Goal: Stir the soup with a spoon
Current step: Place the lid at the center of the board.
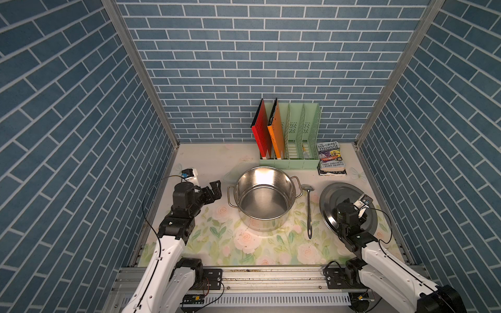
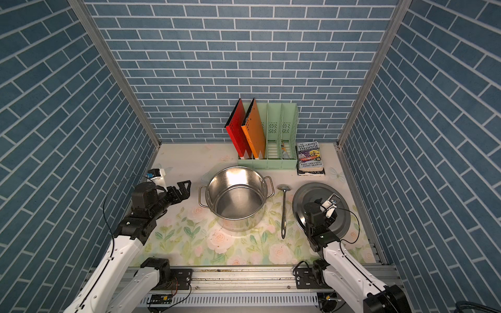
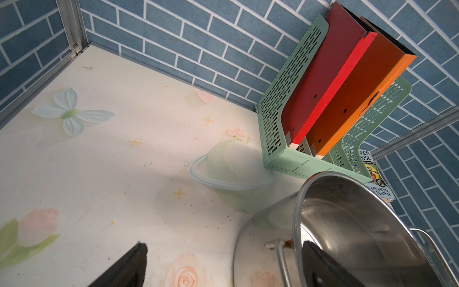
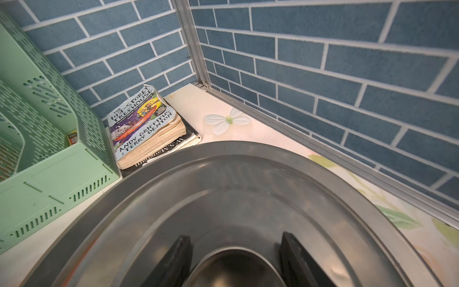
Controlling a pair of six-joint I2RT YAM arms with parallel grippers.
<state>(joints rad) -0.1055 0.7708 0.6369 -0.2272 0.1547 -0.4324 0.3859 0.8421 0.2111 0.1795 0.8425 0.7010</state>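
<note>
The wide steel pot (image 1: pixel 264 202) (image 2: pixel 235 197) stands mid-table, its shiny inside bare, no soup showing. The spoon (image 1: pixel 308 210) (image 2: pixel 283 212) lies flat on the table just right of the pot, bowl toward the back wall, untouched. My left gripper (image 1: pixel 217 189) (image 3: pixel 223 244) is open, hovering beside the pot's left loop handle (image 3: pixel 280 258) with nothing between its fingers. My right gripper (image 4: pixel 235 236) points mostly sideways over the flat steel lid (image 1: pixel 332 193) (image 4: pixel 223 174), which lies right of the spoon. Its fingers clasp the lid's round knob (image 4: pixel 236 268) from both sides.
A green file rack (image 1: pixel 294 160) with a red and an orange folder stands at the back, right behind the pot. Stacked paperbacks (image 1: pixel 331 158) lie beside it. Blue brick walls close in the left, back and right sides. A metal rail runs along the front edge.
</note>
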